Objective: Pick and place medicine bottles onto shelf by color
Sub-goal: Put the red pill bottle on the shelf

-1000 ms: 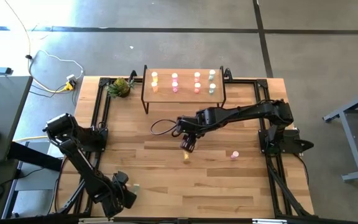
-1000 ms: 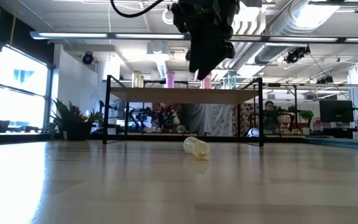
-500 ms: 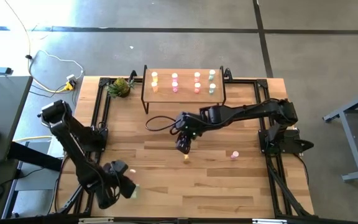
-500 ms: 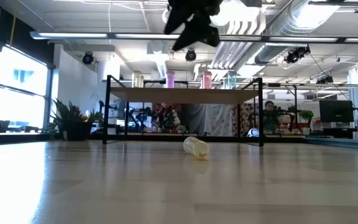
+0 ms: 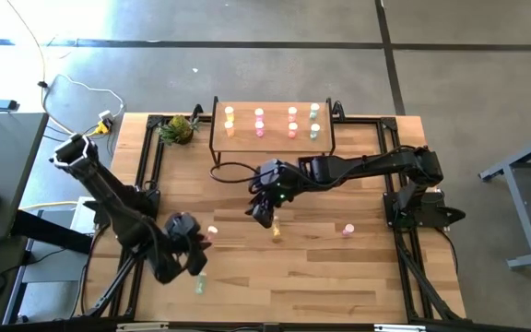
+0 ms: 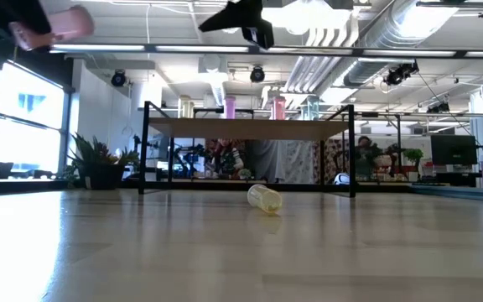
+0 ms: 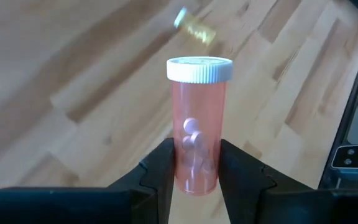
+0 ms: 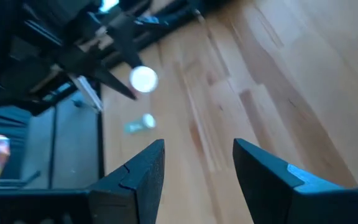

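Between the two dark fingers of the left gripper [image 7: 196,171] stands a pink bottle [image 7: 198,124] with a white cap, clamped near its base and lifted clear of the table; small pale pills show through its wall. From above, this gripper [image 5: 194,246] hangs over the table's front left part, and the level view catches the pink bottle [image 6: 53,25] high at the edge of the picture. On the tabletop [image 5: 321,267] close to it a pale green bottle [image 5: 199,287] lies on its side.

Over the middle of the table the right gripper [image 5: 262,210] hovers with its fingers [image 8: 135,174] spread apart and nothing between them. Just beside it, on the boards, a yellow bottle [image 5: 276,232] lies tipped over; the level view shows it [image 6: 264,198] in front of the shelf. A second pink bottle [image 5: 348,229] stands farther toward the right side.

At the back, the shelf [image 5: 272,140] carries eight bottles in four pairs: yellow-orange, pink, pink and green. A potted plant [image 5: 178,128] sits beside its left end.
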Tool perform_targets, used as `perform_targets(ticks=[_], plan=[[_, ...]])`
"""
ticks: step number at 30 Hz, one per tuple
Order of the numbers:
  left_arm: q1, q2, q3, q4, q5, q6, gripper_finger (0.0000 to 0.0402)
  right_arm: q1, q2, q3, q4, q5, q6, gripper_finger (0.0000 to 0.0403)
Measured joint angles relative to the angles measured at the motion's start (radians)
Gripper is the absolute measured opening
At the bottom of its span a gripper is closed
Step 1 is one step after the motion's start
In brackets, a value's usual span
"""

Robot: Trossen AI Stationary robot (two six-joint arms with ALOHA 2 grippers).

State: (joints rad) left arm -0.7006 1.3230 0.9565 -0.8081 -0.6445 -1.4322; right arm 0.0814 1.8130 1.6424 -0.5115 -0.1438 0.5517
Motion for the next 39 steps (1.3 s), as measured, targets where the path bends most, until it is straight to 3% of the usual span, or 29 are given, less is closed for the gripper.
perform_targets(ticks=[8, 13, 22, 30, 39], plan=[[0.106, -0.1, 0.0, 0.017, 0.004, 0.288, 0.0099, 0.009, -0.005, 0.0, 0.127, -0.081, 0.035, 0.0181], [0.168, -0.142, 0.0, 0.124, 0.032, 0.507, 0.0099, 0.03, -0.046, 0.0, 0.153, 0.023, 0.006, 0.0181], [0.31, -0.166, 0.001, 0.411, 0.195, 0.869, 0.0099, 0.065, -0.172, 0.0, 0.18, 0.276, -0.107, 0.0181], [0.438, -0.167, 0.001, 0.62, 0.329, 1.052, 0.0099, 0.057, -0.255, 0.0, 0.18, 0.3, -0.136, 0.0181], [0.57, -0.167, 0.001, 0.715, 0.455, 1.183, 0.0099, 0.009, -0.305, 0.0, 0.189, 0.3, -0.258, 0.0181]])
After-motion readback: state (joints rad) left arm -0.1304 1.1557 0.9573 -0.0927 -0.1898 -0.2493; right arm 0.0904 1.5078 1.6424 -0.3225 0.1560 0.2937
